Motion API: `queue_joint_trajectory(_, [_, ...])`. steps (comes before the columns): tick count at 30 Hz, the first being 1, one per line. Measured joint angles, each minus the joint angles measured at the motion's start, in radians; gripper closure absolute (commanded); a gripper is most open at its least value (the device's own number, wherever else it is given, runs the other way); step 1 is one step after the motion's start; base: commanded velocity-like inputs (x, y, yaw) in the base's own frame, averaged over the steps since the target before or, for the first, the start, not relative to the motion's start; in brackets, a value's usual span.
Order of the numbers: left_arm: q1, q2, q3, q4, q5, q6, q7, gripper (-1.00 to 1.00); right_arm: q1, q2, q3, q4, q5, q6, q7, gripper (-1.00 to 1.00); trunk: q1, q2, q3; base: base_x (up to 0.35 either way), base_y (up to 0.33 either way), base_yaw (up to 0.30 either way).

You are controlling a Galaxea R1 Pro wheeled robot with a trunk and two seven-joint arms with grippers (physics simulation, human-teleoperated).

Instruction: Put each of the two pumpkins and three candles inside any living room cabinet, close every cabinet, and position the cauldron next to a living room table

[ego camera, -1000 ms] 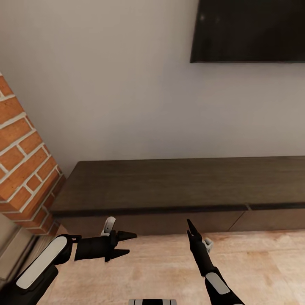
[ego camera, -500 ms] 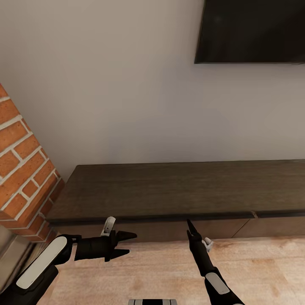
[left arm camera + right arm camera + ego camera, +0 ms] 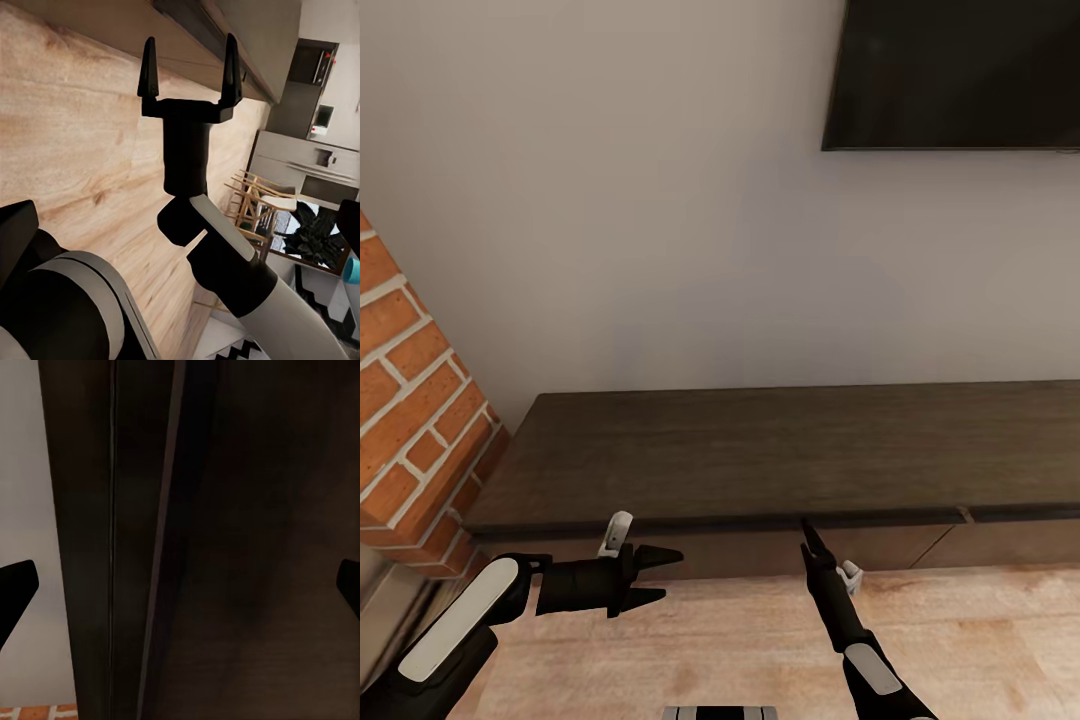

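Directly ahead, cabinet (image 3: 780,455) beside brick column (image 3: 415,400)

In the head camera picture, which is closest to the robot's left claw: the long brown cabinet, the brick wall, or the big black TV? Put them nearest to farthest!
1. The cabinet, just ahead of the left gripper.
2. The brick wall, off to its left.
3. The TV, high on the wall, far right.
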Motion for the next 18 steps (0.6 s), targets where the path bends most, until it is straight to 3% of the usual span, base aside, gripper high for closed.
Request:
queue_joint_trajectory(12, [0.000,0.000,0.000,0.000,0.000,0.000,0.000,-1.00,0.000,0.000,0.000,0.000,0.001,-0.002,-0.001,-1.00,0.000,0.000,0.000,0.019,0.000,0.000])
queue_joint_trajectory(13, [0.000,0.000,0.000,0.000,0.000,0.000,0.000,-1.00,0.000,0.000,0.000,0.000,0.001,-0.002,-0.001,1.00,0.000,0.000,0.000,0.004,0.000,0.000])
queue_joint_trajectory(18, [0.000,0.000,0.000,0.000,0.000,0.000,0.000,-1.00,0.000,0.000,0.003,-0.002,0.001,-0.003,0.006,1.00,0.000,0.000,0.000,0.001,0.000,0.000])
